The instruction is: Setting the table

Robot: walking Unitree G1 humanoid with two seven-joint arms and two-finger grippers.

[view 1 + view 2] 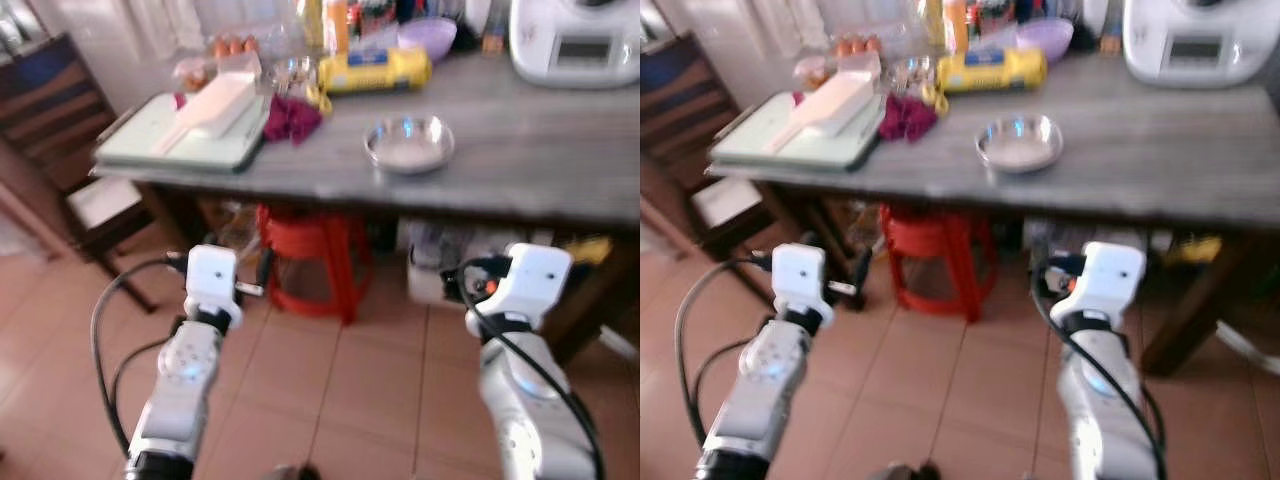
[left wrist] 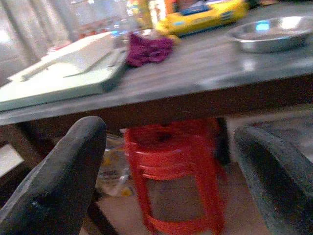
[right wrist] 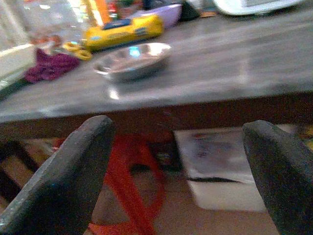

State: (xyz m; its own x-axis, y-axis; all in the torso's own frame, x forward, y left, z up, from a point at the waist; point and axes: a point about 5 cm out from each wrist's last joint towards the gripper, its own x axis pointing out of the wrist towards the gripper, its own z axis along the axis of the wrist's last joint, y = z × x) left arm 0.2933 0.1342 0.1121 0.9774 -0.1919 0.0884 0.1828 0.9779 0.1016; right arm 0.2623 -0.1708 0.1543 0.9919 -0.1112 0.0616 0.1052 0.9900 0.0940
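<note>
You have the shallow round steel bowl (image 1: 409, 143) sitting on the grey wooden tabletop (image 1: 540, 150), near the front edge and about midway along it, with nothing touching it. Beyond the bowl, toward the wall, lies a long yellow packet with a blue label (image 1: 375, 70), and behind that a lilac plastic bowl (image 1: 428, 36). To the left of the steel bowl is a crumpled magenta cloth (image 1: 291, 117), and further left a pale green rectangular tray (image 1: 180, 135) at the tabletop's corner carrying a cream-coloured flat scoop (image 1: 215, 108). Well to the right of the bowl, at the back, stands a white kitchen appliance with a small display (image 1: 575, 40). Below the bowl's left side, under the tabletop, a stack of red plastic stools (image 1: 310, 255) stands on the terracotta tiled floor (image 1: 350, 390). Your left tool (image 2: 166, 186) is released, its black fingers (image 2: 58, 181) spread wide, held slightly higher than the tabletop edge and facing the stools. Your right tool (image 3: 181, 181) is likewise released with fingers (image 3: 63, 181) apart, slightly higher than the edge and short of the bowl, empty
</note>
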